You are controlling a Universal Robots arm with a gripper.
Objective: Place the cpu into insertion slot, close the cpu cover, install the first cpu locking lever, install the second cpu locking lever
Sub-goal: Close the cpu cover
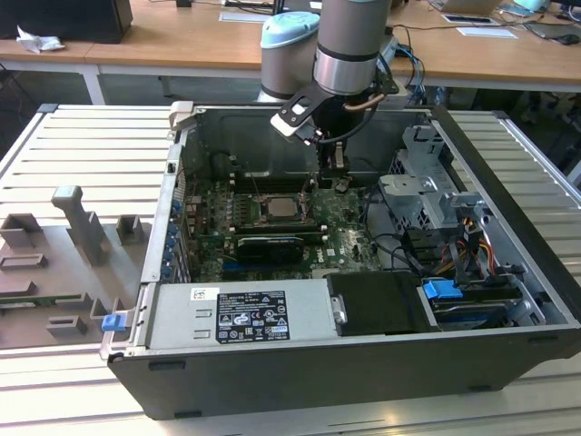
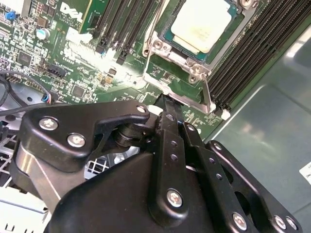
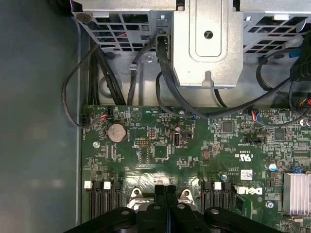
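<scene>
Claw (image 1: 335, 180) inside open computer case (image 1: 272, 400) on slatted table (image 1: 91, 145), desks (image 1: 182, 41) behind.

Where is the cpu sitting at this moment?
In the exterior view the cpu lies in the insertion slot mid-motherboard, between the memory slots, just to the exterior view's left of the gripper.

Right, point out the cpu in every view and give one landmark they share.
Exterior view: cpu on the motherboard, beside the claw.
Second wrist view: pale square just beyond the claw's tip.
First wrist view: hidden behind the claw.
Shared landmark: the claw.
</scene>
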